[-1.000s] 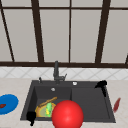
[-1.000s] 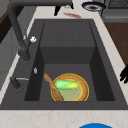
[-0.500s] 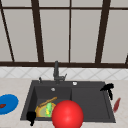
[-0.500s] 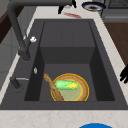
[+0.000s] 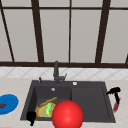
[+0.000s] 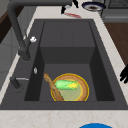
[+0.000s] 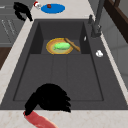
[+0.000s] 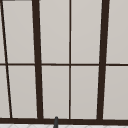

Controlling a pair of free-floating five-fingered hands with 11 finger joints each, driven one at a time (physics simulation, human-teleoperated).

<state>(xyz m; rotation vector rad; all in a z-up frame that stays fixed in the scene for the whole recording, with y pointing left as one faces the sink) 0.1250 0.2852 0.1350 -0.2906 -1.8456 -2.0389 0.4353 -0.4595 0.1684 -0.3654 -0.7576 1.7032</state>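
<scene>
The right robot hand (image 5: 114,91) was seen curled over a strip of red meat (image 5: 116,104) on the worktop (image 5: 119,77) right of the sink (image 5: 87,100), while the left robot hand (image 5: 31,116) was hung, fingers unclear, by the sink's front edge.

We see 2 hands and nothing behind them: no wrists, no arms, no body. The right hand (image 5: 114,91) is flat matte black all over, human in shape, with slim tapering fingers and a separate thumb. From the right side it (image 7: 51,99) reads as a solid black silhouette, no markings, screws, cables or seams to make out. The left hand (image 5: 31,117) is the same plain black, a rounded dark shape with no visible detail.
</scene>
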